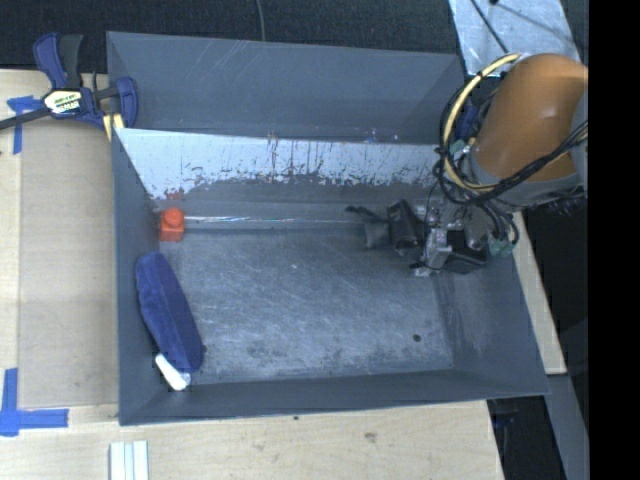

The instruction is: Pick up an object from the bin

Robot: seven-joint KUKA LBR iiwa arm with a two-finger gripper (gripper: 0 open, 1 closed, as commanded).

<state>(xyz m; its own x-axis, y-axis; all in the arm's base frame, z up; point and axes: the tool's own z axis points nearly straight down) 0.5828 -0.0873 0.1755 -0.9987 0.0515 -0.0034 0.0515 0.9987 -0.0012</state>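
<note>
The gripper (432,248) sits low at the right end of the grey metal bin (300,78), near the back wall. Open or closed, I cannot tell. A dark lump (383,231) lies just to its left; I can't make out what it is. Well apart, on the left, are a small orange block (172,224) by the back wall and a long dark-blue soft roll with a white tip (168,316) along the left wall.
</note>
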